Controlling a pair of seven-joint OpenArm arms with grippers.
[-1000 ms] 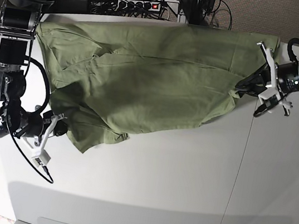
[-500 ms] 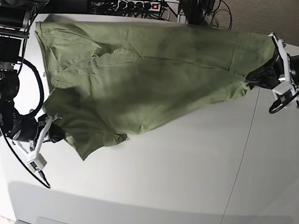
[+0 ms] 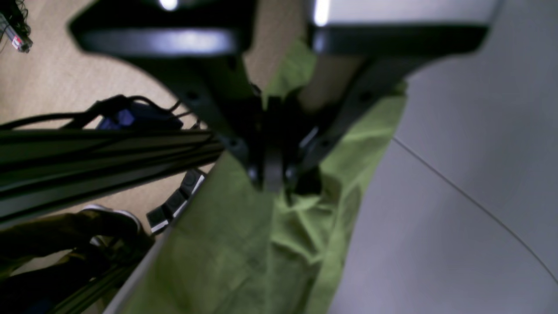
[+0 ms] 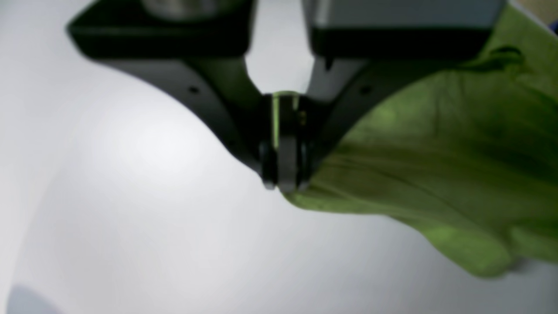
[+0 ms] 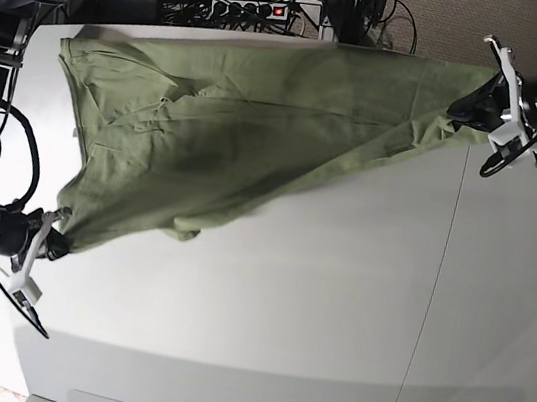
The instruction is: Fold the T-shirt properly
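The T-shirt (image 5: 229,124) lies stretched across the white table (image 5: 313,309), its far edge at the table's back rim, pulled taut between two corners. The left gripper (image 5: 476,109) is clenched on the cloth at one end and the right gripper (image 5: 48,241) pinches a thin bit of hem at the other, both jaws closed tight on fabric. I'd worry the thin knit slips from that small right-hand pinch if the arms pull further apart, or the back edge slides off the table.

white table (image 5: 283,304), power strip (image 5: 247,8) with cables beyond its far edge
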